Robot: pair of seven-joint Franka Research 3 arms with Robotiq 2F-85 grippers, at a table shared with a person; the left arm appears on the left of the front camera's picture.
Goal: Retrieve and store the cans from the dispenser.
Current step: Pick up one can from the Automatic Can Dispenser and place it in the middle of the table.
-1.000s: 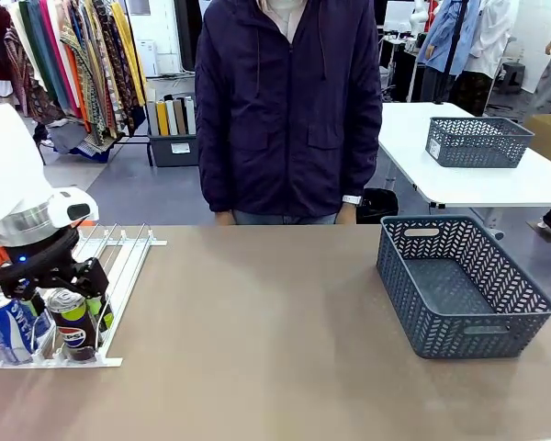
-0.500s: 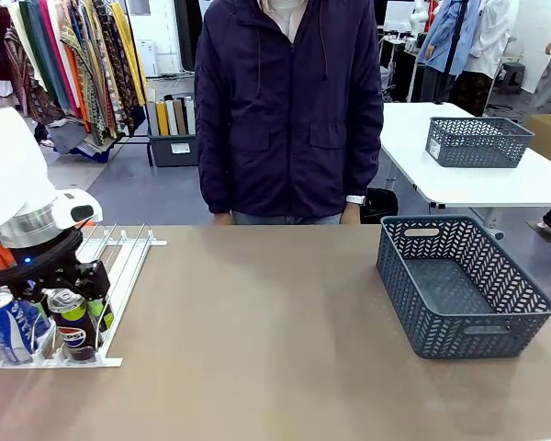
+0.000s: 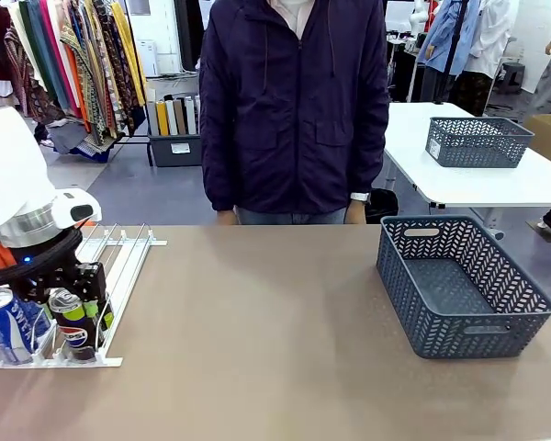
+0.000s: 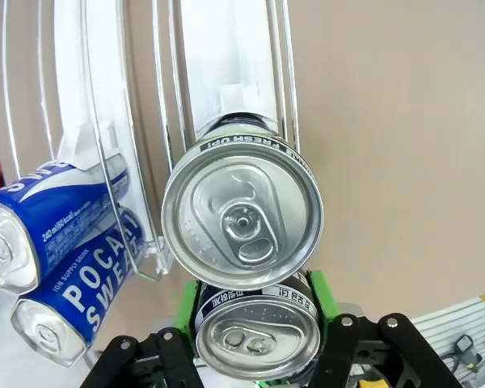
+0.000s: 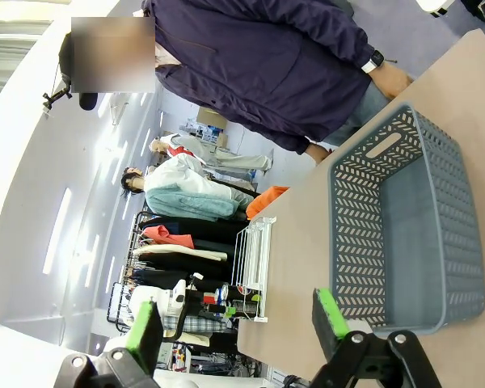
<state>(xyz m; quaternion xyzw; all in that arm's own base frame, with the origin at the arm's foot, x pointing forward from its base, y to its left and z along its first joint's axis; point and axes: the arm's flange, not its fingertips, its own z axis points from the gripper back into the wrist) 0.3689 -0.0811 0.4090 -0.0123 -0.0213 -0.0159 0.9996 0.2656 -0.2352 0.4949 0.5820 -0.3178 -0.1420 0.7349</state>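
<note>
Tabletop dispenser (image 3: 124, 262): left claw (image 4: 253, 297), wide before, now clamps black can (image 4: 257, 333); right claw (image 5: 239, 312) apart.

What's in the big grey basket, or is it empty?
Empty. The front view shows the basket with a bare floor and no cans in it; the cans stand in the dispenser.

Facing you across the brown bench (image 3: 257, 386) stands a person (image 3: 294, 101) in a dark purple zipped jacket, with a wristwatch (image 3: 359, 197) at one cuff. On the right half of the bench you find a dark grey lattice basket (image 3: 468, 335), upright, with a cut-out handle in each end wall. Behind it, a second, white bench (image 3: 413, 147) carries a smaller grey basket (image 3: 477, 141). At far left, note a rack of hanging clothes (image 3: 73, 55).
</note>
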